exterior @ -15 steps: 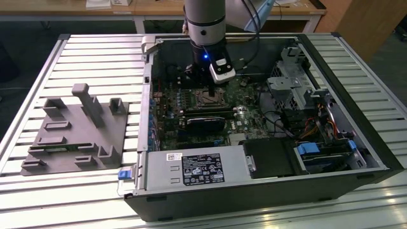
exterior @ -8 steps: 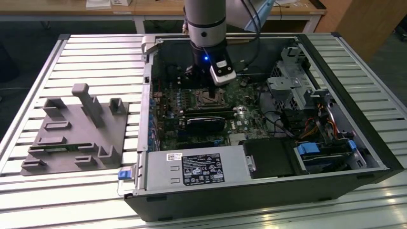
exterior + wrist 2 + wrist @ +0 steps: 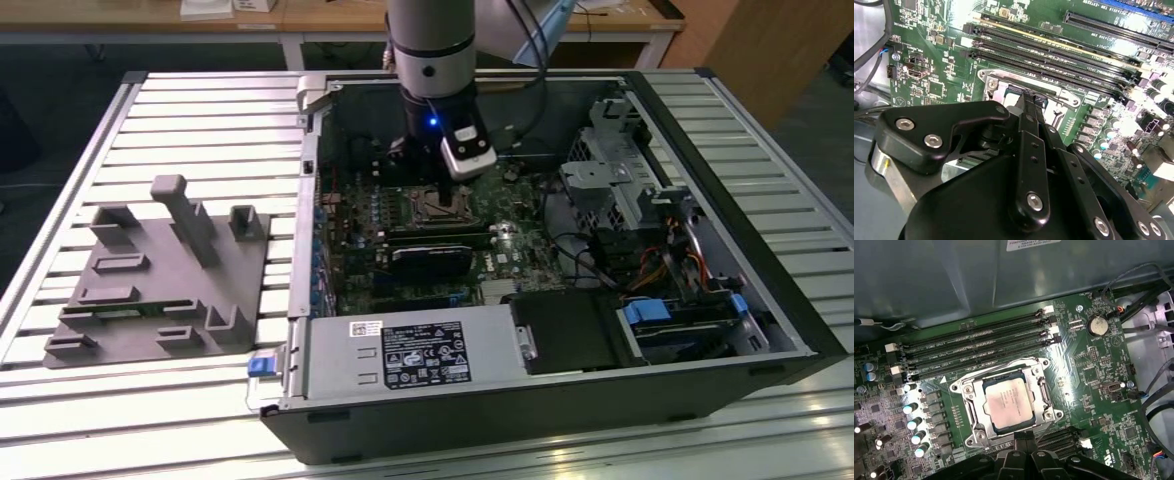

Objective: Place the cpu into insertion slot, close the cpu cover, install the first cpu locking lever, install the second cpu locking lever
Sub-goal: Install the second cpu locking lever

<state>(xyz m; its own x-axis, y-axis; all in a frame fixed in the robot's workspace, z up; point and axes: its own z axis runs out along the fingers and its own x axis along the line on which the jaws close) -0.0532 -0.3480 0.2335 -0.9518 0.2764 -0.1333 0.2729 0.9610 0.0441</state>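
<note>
The cpu point(image 3: 1006, 402), a dull silvery-tan square, lies flat inside the insertion slot point(image 3: 968, 390) on the green motherboard. The cpu cover point(image 3: 977, 410), a thin silvery frame, lies down around the chip. A thin metal locking lever point(image 3: 1045, 390) runs along one side of the frame. My gripper point(image 3: 1023, 440) hovers at the socket's edge with its black fingers together and nothing between them. In the second wrist view the gripper point(image 3: 1030, 100) reaches down to the socket's metal rim point(image 3: 999, 87). In the exterior view the gripper point(image 3: 427, 190) hangs just above the socket point(image 3: 438, 208) inside the open computer case.
Long black memory slots point(image 3: 974, 347) run beside the socket, and a row of capacitors point(image 3: 911, 425) stands near it. A coin battery point(image 3: 1097, 325) sits on the board. The case holds a power supply point(image 3: 400, 350), a drive cage point(image 3: 614, 170) and cables point(image 3: 641, 260). A grey fixture plate point(image 3: 147, 280) lies outside.
</note>
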